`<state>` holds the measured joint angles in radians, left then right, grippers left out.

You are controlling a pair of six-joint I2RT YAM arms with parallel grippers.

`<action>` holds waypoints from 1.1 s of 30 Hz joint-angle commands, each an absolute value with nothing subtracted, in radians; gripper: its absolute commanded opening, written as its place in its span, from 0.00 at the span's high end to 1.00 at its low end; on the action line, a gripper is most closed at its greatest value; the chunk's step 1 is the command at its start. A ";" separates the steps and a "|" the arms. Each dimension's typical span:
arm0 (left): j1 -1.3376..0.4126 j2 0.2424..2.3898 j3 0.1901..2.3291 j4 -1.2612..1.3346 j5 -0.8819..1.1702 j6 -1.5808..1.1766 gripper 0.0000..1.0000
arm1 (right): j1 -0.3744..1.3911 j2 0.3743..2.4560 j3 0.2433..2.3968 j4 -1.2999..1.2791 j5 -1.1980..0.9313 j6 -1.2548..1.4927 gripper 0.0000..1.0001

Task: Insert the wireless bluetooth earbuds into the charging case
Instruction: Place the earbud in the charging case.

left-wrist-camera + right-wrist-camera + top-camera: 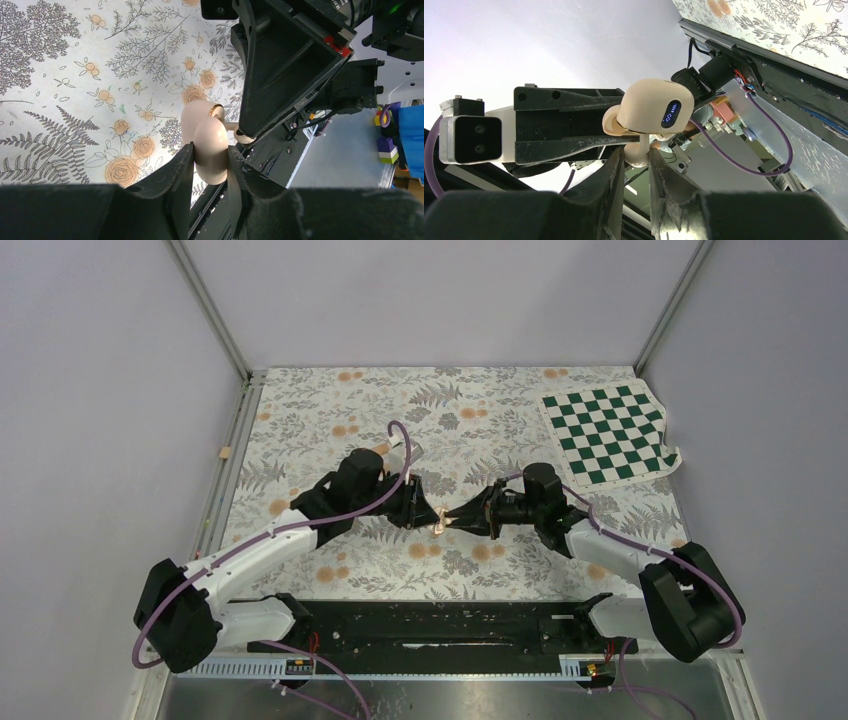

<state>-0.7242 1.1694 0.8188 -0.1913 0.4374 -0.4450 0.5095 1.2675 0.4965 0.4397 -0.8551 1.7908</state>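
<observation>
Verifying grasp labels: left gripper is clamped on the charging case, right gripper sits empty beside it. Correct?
One error: the right gripper isn't empty. The right wrist view shows it shut on an earbud by the stem, at the charging case. The left gripper does clamp the case.

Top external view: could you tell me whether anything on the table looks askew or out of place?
The green-and-white checkered sheet at the far right lies skewed on the floral-patterned table, and its near right corner looks curled. Nothing else stands out.
</observation>
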 commanded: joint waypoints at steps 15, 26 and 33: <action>-0.737 1.180 0.867 -0.181 0.421 -0.434 1.00 | 0.505 1.287 0.514 0.509 -0.828 1.809 1.00; -0.736 1.170 0.872 -0.185 0.416 -0.421 1.00 | 0.505 1.272 0.481 0.460 -0.815 1.774 1.00; -0.737 1.166 0.873 -0.186 0.425 -0.416 1.00 | 0.505 1.279 0.482 0.463 -0.812 1.774 1.00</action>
<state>-0.7322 1.1942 0.8188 -0.2249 0.4278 -0.4335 0.5095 1.2903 0.4828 0.4610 -0.8288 1.7874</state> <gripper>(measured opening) 0.275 0.260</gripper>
